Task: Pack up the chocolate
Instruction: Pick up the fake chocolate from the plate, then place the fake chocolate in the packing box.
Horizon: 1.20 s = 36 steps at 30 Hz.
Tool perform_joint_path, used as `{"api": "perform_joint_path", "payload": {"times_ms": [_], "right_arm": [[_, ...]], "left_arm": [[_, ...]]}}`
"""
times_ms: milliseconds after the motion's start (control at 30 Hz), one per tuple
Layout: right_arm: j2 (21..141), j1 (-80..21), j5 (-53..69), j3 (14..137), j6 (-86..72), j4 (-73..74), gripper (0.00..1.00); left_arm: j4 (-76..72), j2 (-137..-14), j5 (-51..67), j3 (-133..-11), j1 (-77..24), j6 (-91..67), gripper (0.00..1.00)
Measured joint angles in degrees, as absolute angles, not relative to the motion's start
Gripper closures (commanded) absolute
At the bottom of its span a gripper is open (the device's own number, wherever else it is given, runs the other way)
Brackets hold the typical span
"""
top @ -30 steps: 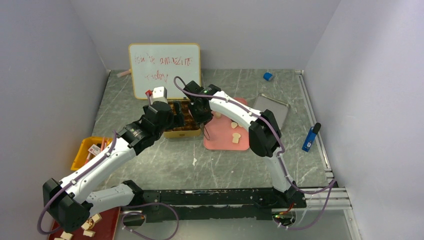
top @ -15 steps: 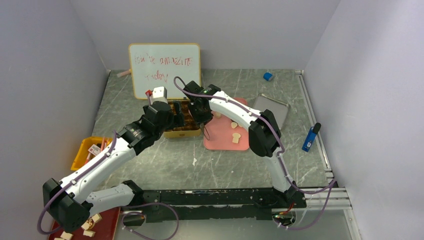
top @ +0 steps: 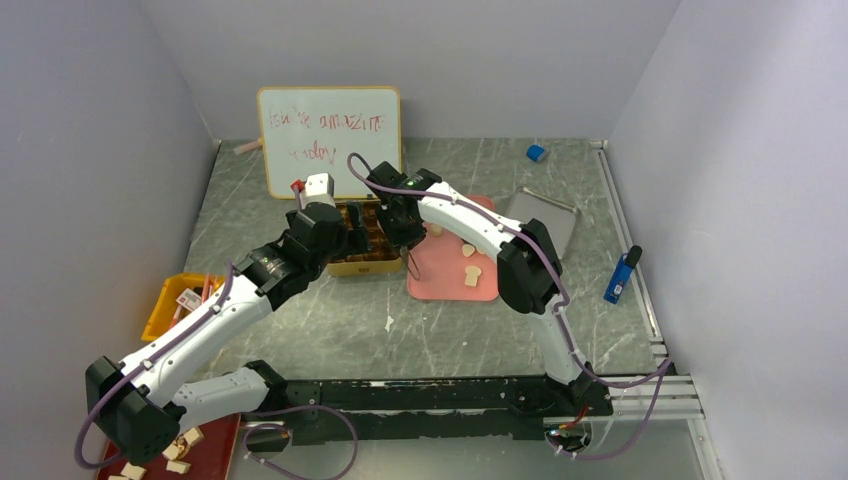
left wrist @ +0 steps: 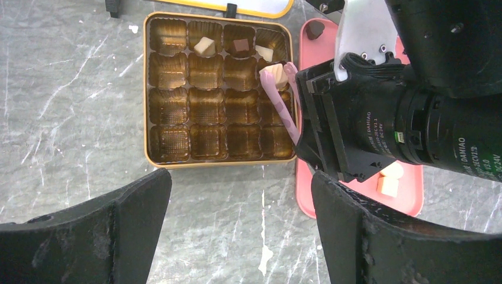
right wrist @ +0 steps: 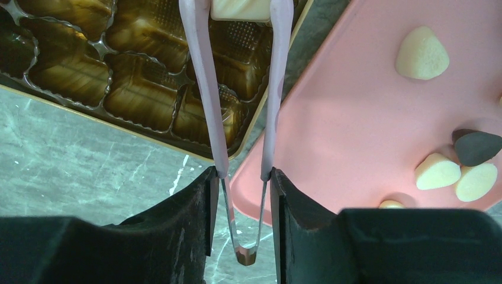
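My right gripper (right wrist: 243,189) is shut on pink tongs (right wrist: 204,89), whose tips pinch a light tan chocolate (right wrist: 240,9) over the right edge of the gold tray (left wrist: 219,163). Three chocolates lie in the tray's top row, a tan one (left wrist: 205,45), a dark one (left wrist: 240,45) and another tan one (left wrist: 264,53). More tan chocolates (right wrist: 421,54) and a dark chocolate (right wrist: 478,147) lie on the pink plate (right wrist: 355,118) to the right. My left gripper (left wrist: 240,201) hangs open over bare table just in front of the tray, holding nothing.
A whiteboard (top: 328,140) stands behind the tray. A metal tray (top: 545,215), a blue lighter (top: 622,275) and a blue cap (top: 537,153) lie to the right. A yellow bin (top: 180,300) and a red tray (top: 215,450) with beige chunks sit at the near left.
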<state>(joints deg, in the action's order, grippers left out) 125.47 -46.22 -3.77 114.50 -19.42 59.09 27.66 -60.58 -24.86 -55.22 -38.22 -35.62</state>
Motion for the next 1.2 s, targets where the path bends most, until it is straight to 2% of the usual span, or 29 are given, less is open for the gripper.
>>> {"api": "perform_joint_path", "payload": {"times_ms": [1200], "right_arm": [[125.8,-45.4,-2.9,116.9,-19.2,58.8,0.61]], "left_arm": [[27.7,-61.0,-24.8,-55.5,-38.2,-35.6,0.07]]}}
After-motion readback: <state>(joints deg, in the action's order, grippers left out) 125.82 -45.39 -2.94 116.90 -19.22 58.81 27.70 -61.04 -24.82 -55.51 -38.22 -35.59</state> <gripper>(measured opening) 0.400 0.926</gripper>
